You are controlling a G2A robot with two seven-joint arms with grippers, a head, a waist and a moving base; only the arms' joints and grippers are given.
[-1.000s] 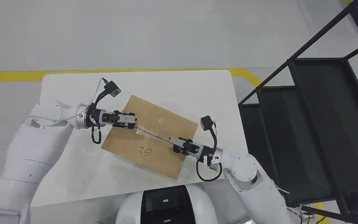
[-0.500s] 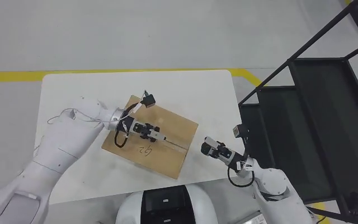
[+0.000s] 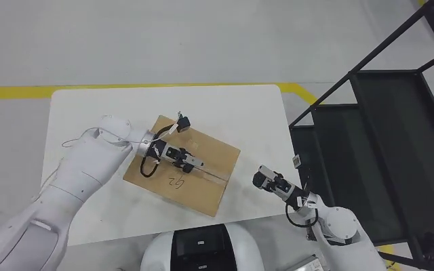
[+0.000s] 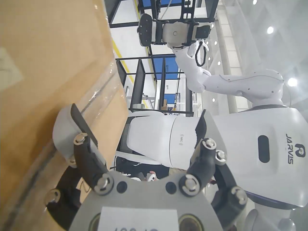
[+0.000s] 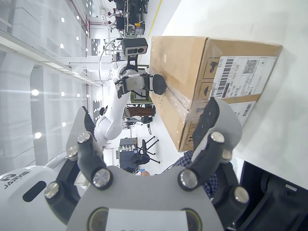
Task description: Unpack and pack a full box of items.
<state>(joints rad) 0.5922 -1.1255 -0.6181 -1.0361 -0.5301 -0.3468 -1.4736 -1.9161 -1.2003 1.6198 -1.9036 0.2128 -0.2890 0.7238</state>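
White glossy arms (image 3: pixel 88 159), black cable loops (image 3: pixel 144 168) by the wrists; left gripper (image 4: pixel 137 113) and right gripper (image 5: pixel 148 108) both grey-fingered with black pads (image 5: pixel 204 118), shiny silver screws (image 4: pixel 103 183), black linkages; black camera box (image 3: pixel 184 122) on each wrist

White table (image 3: pixel 258 108); yellow floor line (image 3: pixel 20 91) behind it; black metal shelf rack beside table's right edge.

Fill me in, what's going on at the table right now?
The cardboard box lies sealed on the white table, tape over its top seam. The left pincer, open, is over the box top by that seam. The right pincer, open and empty, hangs over the table off the box's end, apart from it. Nothing is unpacked yet.
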